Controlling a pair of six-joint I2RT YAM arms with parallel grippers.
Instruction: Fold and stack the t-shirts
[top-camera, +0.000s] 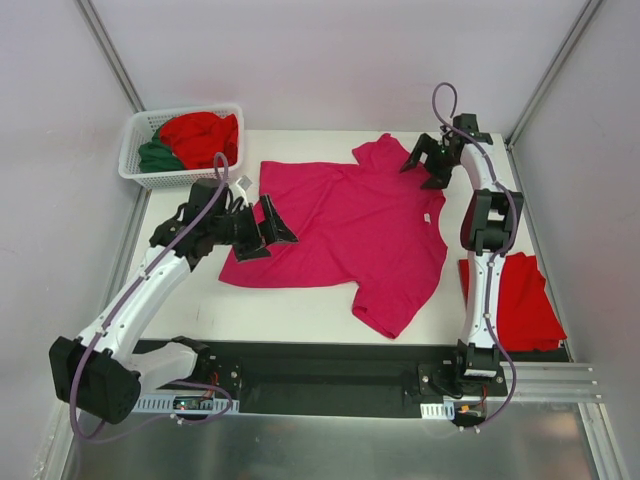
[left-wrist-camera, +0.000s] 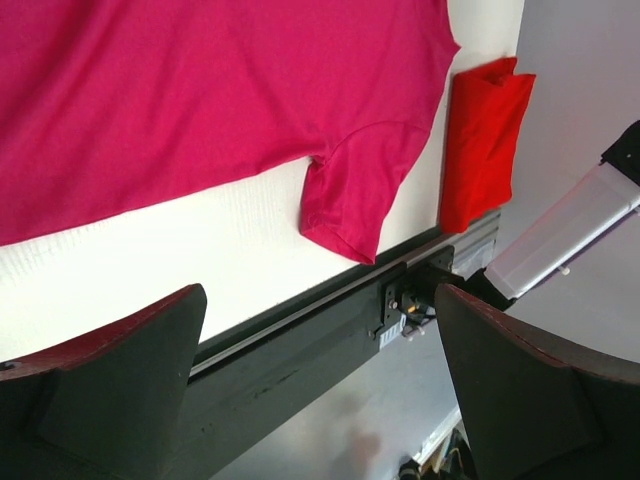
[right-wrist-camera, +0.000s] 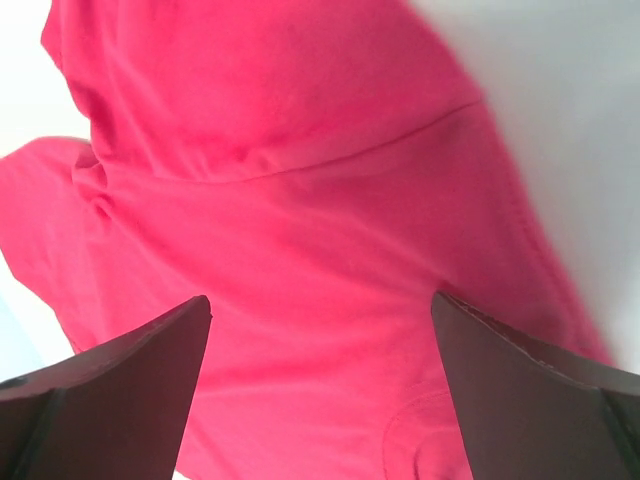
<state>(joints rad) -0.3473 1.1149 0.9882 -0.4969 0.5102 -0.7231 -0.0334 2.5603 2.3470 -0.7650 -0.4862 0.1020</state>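
Magenta t-shirt (top-camera: 345, 225) lies spread flat mid-table, collar to the right and hem to the left; the first fold looks about to start. Next: both grippers drop and pinch cloth edges. Left gripper (top-camera: 268, 235) is over the hem, jaws wide, empty, arm stretched diagonally. Right gripper (top-camera: 427, 165) is above the far sleeve, wide open, empty, arm extended far. Folded red t-shirt (top-camera: 520, 300) is near right, with more shirts in the basket (top-camera: 135, 170) far left

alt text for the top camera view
A magenta t-shirt lies spread flat mid-table, the open left pincer at its left edge, the open right pincer by its far sleeve. A folded red shirt sits at right; a white basket far left holds red cloth and a green shirt.
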